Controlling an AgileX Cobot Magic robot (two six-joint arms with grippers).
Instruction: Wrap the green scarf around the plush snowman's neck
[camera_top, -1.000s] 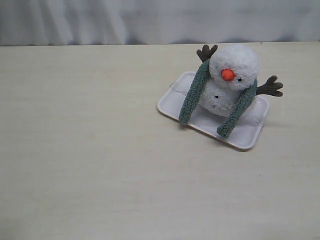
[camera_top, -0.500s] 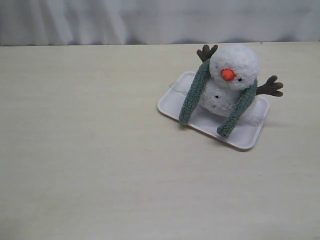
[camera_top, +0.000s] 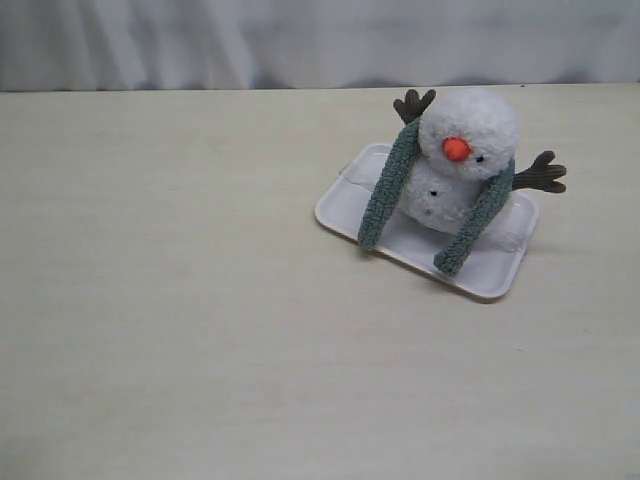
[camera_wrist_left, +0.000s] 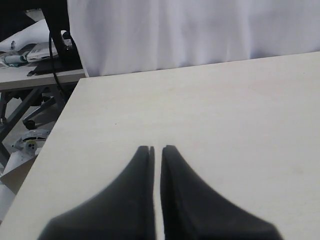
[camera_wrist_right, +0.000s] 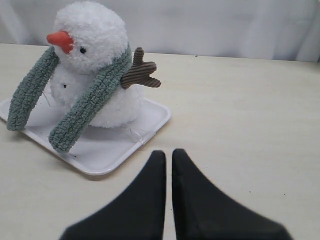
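One plush snowman (camera_top: 470, 125) on white tray (camera_top: 497, 268), green scarf (camera_top: 385, 190) draped round it, ends hanging in front, left hand (camera_wrist_left: 158, 150), right hand (camera_wrist_right: 168, 152), both pressed together, empty.

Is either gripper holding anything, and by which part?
Nothing is held: left gripper and right gripper are shut, empty; the fuzzy green fleece scarf hangs on the white plush snowman.

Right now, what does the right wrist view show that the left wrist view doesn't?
Right wrist only: the plush snowman sitting on the white tray, the green scarf draped over its neck with both ends hanging in front, and the right claw, shut and empty. Left wrist only: the table side edge, a cluttered bench beyond it, and the left claw, shut and empty. Both: pale table top and white curtain.
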